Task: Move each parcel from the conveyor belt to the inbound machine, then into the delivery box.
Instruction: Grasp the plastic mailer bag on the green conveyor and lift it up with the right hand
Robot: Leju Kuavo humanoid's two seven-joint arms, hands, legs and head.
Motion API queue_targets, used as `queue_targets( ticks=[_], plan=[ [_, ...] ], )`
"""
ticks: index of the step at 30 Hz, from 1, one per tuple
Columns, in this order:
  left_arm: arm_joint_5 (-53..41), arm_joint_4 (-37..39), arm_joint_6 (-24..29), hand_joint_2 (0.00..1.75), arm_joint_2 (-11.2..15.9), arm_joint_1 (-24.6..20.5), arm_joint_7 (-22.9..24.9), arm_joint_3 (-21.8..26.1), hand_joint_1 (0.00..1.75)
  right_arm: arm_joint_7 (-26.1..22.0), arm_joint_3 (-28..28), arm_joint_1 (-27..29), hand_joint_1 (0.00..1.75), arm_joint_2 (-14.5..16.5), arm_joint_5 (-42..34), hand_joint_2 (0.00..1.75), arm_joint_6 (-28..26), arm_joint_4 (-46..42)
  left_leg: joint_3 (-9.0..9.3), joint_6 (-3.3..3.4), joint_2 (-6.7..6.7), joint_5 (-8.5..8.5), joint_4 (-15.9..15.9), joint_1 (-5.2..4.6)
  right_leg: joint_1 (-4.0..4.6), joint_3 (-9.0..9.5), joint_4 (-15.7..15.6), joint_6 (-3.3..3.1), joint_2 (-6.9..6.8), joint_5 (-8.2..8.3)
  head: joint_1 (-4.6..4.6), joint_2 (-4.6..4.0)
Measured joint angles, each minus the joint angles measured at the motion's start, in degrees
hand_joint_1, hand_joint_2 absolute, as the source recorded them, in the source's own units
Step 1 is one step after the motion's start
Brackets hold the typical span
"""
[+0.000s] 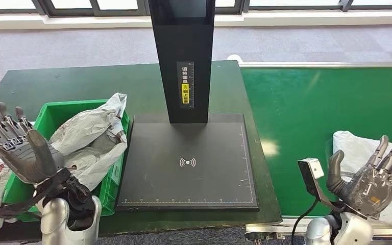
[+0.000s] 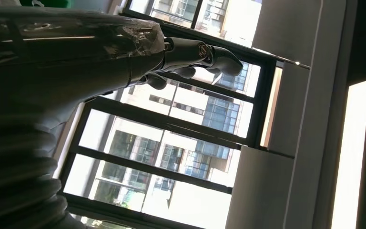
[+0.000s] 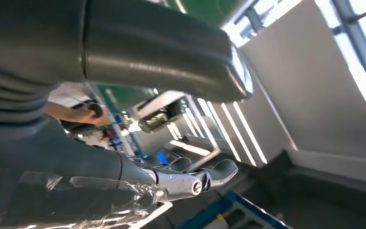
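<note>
Parcels (image 1: 89,140) in box (image 1: 48,115), left of scanner (image 1: 188,163)

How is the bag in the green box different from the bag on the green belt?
The grey parcel lies crumpled in the green box, poking above its rim; the white parcel lies flat on the conveyor belt. The grey parcel is beside the open left hand; the white parcel is behind the open right hand. Both are soft plastic bags, and neither is held.

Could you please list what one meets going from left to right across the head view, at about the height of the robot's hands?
Left hand → green box holding grey parcels → black scanning plate → green conveyor belt → right hand, raised in front of a white parcel.
</note>
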Motion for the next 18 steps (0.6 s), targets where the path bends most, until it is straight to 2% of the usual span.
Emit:
queue_targets(
  ticks=[5,9,14,18],
  plan=[
    [-1.90,-1.10,0.89,1.75,0.02,0.12,0.01,-0.98,0.00,1.98,-6.74,-3.98,0.00,0.61,4.33,1.75,0.00,7.84,0.03,-0.06,0.02,0.04,0.00,0.03,0.03,-0.01,0.02,-0.02,0.02,0.00,-0.01,0.00],
    [-2.59,-1.47,1.27,1.75,0.04,0.10,0.01,-1.92,0.00,5.54,-10.12,-6.23,0.00,0.74,7.25,0.00,0.00,13.18,0.03,-0.06,0.02,0.04,0.00,0.04,0.04,-0.02,0.03,-0.02,0.02,0.00,-0.01,0.00],
    [-6.85,-1.66,4.08,1.75,0.10,0.12,0.02,-3.63,0.00,11.64,-12.11,-7.82,0.00,0.39,9.99,0.00,-0.02,19.17,0.03,-0.06,0.01,0.04,0.00,0.03,0.03,-0.03,0.02,-0.03,0.02,-0.01,0.00,0.00],
    [-8.71,-1.64,4.95,1.75,0.22,0.12,0.02,-5.35,0.00,13.38,-12.27,-8.16,0.00,-0.12,10.76,0.00,-0.04,21.33,0.02,-0.05,0.02,0.03,0.00,0.02,0.02,-0.03,0.01,-0.03,0.02,-0.01,0.00,0.00]
  ],
)
